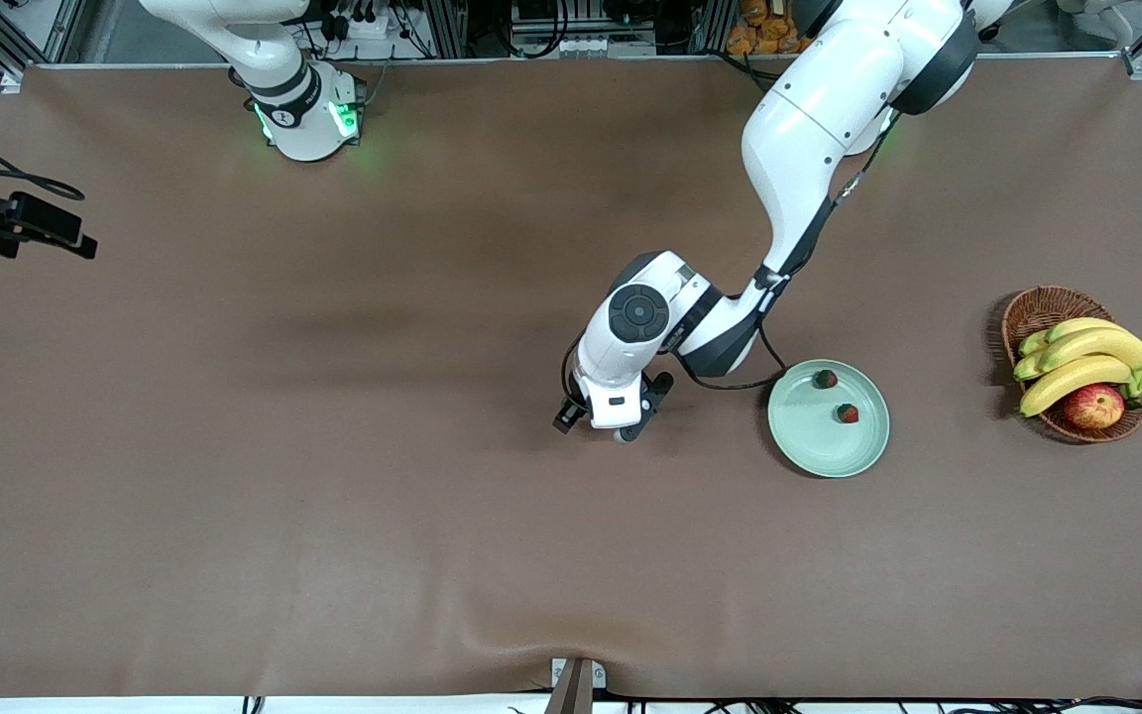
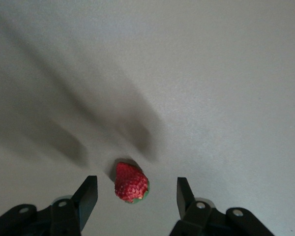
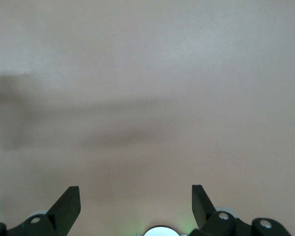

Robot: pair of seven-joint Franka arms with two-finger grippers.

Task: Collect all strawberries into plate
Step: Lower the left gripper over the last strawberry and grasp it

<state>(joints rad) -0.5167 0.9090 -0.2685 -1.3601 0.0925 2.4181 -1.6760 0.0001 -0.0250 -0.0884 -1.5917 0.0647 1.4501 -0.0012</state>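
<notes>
While low, spread left tool [image 2: 136, 194] (straddling strawberry [image 2: 131, 182])

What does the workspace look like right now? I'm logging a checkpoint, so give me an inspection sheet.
Surface: brown table cloth, wrinkled at the camera edge.
Job's things: two small red strawberries on the pale mint-green round plate; third strawberry on the cloth.
Clutter: brown wicker basket holding yellow bananas and a red-yellow apple.
Grippers: left pincer open around the third strawberry; right pincer open, waiting.
Cables: black cable off the left arm.
Surroundings: cables and equipment beyond the far table edge.
</notes>
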